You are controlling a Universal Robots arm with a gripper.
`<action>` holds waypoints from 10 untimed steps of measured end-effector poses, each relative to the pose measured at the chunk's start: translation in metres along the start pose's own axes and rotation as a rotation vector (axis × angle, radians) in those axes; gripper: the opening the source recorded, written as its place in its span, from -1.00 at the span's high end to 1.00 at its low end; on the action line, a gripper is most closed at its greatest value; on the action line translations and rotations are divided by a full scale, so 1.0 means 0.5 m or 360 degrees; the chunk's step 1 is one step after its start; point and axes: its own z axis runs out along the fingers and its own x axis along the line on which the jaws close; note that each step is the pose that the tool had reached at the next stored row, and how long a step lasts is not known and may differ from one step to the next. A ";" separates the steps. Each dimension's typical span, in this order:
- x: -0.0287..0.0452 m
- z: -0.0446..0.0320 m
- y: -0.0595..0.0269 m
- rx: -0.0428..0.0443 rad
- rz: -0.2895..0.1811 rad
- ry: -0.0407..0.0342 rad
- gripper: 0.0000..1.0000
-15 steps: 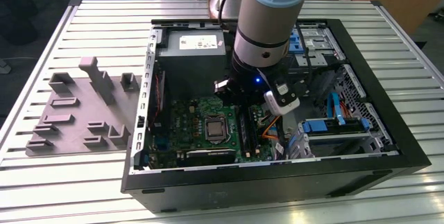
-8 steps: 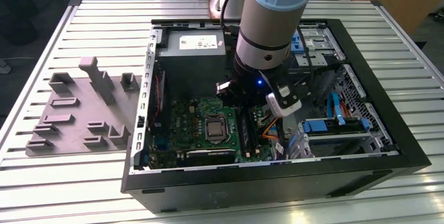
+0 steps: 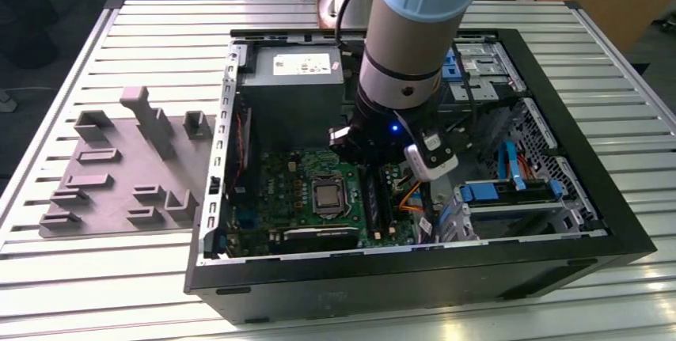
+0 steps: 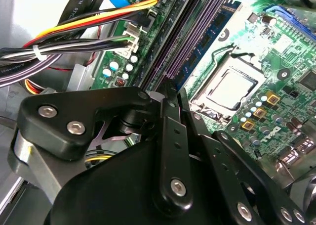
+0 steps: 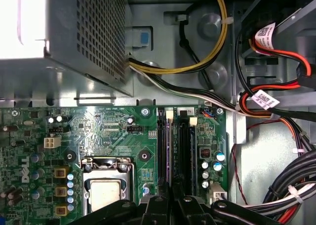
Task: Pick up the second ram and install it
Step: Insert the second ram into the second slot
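Note:
My gripper (image 3: 372, 168) is down inside the open computer case (image 3: 591, 198), over the black memory slots (image 5: 185, 146) beside the silver processor socket (image 5: 106, 190). In both wrist views its black fingers (image 4: 168, 116) are drawn together on a thin stick standing on edge in a slot. This is the second ram (image 5: 168, 148), seen edge-on as a dark purple-blue strip (image 4: 183, 42) running out from under the fingertips (image 5: 159, 205). How deep it sits in the slot is hidden by the gripper (image 5: 173, 193).
The green motherboard (image 3: 280, 187) lies on the case floor. The grey power supply box (image 3: 290, 80) stands behind it, and bundled cables (image 5: 276, 106) and blue drive bays (image 3: 496, 195) crowd the exterior view's right. A grey parts fixture (image 3: 127, 167) sits on the slatted table outside the case.

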 end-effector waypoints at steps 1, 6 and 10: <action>0.000 0.000 0.000 0.0000 0.0000 0.0000 0.72; 0.000 0.002 -0.003 0.0000 0.0000 0.0000 0.72; -0.001 0.003 -0.006 0.0000 0.0000 0.0000 0.72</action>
